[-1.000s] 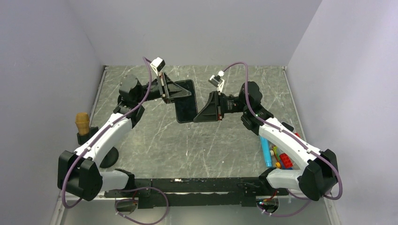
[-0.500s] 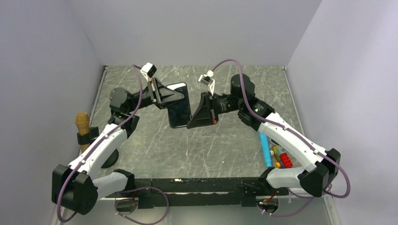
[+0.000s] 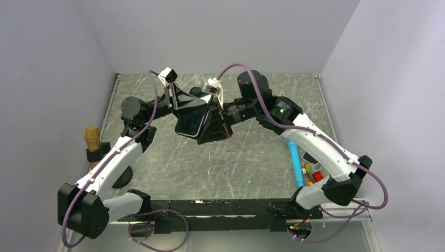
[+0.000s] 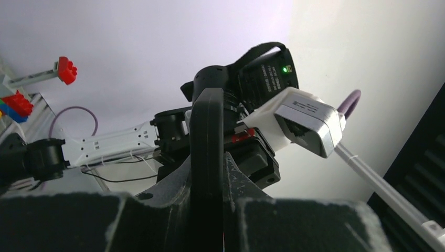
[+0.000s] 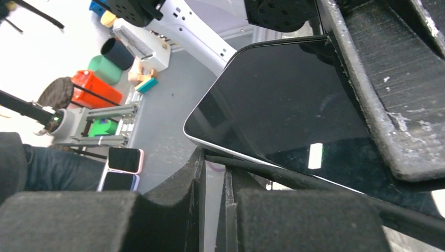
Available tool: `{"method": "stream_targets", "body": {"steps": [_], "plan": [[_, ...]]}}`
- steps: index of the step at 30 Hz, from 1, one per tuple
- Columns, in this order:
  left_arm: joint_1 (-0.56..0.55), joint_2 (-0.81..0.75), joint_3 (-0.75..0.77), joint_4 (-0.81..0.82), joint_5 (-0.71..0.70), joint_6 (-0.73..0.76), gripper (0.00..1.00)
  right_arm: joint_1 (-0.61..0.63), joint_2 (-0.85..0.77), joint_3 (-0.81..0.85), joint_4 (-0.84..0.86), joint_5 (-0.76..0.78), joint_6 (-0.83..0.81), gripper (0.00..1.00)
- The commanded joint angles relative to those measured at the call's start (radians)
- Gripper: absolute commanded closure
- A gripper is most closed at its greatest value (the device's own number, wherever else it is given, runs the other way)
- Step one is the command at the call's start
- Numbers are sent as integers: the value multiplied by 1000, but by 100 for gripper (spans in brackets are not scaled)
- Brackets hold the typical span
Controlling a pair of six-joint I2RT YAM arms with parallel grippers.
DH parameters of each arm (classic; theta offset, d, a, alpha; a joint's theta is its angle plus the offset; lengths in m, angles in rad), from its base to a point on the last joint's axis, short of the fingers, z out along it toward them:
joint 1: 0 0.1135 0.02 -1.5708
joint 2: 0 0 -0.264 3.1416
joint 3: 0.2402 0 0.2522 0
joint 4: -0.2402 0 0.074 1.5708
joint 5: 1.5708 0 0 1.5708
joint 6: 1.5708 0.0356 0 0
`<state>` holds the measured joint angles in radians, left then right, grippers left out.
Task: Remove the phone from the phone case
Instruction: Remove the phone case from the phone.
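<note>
The black phone (image 3: 189, 122) in its black case is held in the air above the middle of the table, tilted. My left gripper (image 3: 190, 109) is shut on its far-left side; in the left wrist view the phone (image 4: 206, 136) stands edge-on between the fingers of that gripper (image 4: 207, 210). My right gripper (image 3: 211, 126) meets it from the right. In the right wrist view the dark screen (image 5: 283, 110) fills the upper right, and a thin black case rim (image 5: 299, 179) stands off the silver phone edge, its end pinched at the nearly closed tips of my right gripper (image 5: 212, 168).
A blue marker (image 3: 297, 165) and red and yellow toy bricks (image 3: 318, 180) lie by the table's right edge. A brown-topped holder (image 3: 92, 137) stands at the left edge, and a black disc (image 3: 122, 176) lies near the left arm.
Both arms have carried the phone left and tilted it from flat-facing to slanted. The right gripper has closed in over the phone's right side, close to the left gripper.
</note>
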<state>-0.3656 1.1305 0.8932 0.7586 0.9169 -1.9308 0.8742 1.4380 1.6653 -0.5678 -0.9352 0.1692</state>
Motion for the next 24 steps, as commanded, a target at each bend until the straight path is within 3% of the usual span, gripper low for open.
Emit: {"method": "stream_targets", "body": {"steps": [1, 4, 7, 9, 11, 14, 19, 24], "plan": [[-68, 17, 13, -82, -48, -30, 100, 7, 37, 87, 216, 241, -160, 100], [-70, -12, -5, -109, -109, -4, 100, 5, 11, 20, 282, 382, -101, 100], [-71, -14, -24, -51, -168, -3, 100, 4, -72, -133, 368, 710, 54, 100], [-75, -5, -28, -18, -176, -4, 100, 4, -105, -197, 327, 980, 181, 100], [-78, -9, -26, 0, -200, 5, 100, -1, -121, -236, 250, 1103, 325, 100], [-80, -16, -1, 7, -213, 71, 100, -10, -119, -274, 190, 1034, 439, 100], [-75, -24, 126, -196, -214, 356, 100, -84, -121, -298, 132, 655, 451, 100], [-65, -51, 161, -359, -309, 541, 100, -169, -151, -253, -97, 478, 460, 75]]}}
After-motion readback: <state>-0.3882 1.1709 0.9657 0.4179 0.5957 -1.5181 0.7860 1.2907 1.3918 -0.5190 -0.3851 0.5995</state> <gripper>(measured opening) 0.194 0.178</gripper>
